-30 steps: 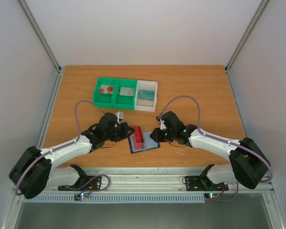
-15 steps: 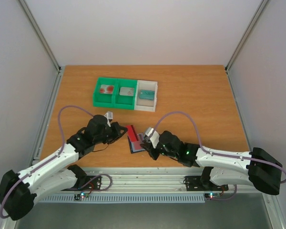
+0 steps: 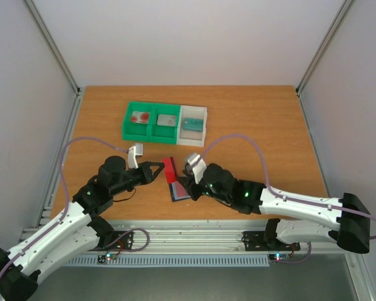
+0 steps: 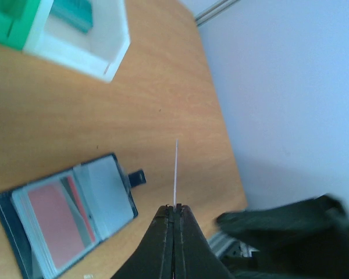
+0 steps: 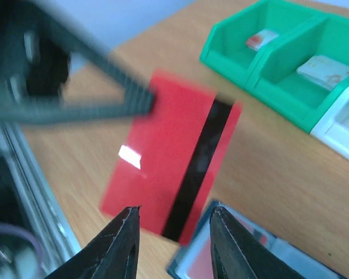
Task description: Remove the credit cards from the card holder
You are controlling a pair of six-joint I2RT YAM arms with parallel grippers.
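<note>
Now out of the card holder (image 4: 107, 189), red card (image 5: 157, 168) raised clear, pinched in the left gripper (image 4: 174, 207), right gripper (image 5: 174, 212) parted wider than before, holding nothing.

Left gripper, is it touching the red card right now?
Touching. The left wrist view shows the red card edge-on, a thin line pinched between the shut fingertips of the left gripper.

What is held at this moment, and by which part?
The left hand pinches the red card by one long edge, near a corner. The right hand is open, holding nothing.
</note>
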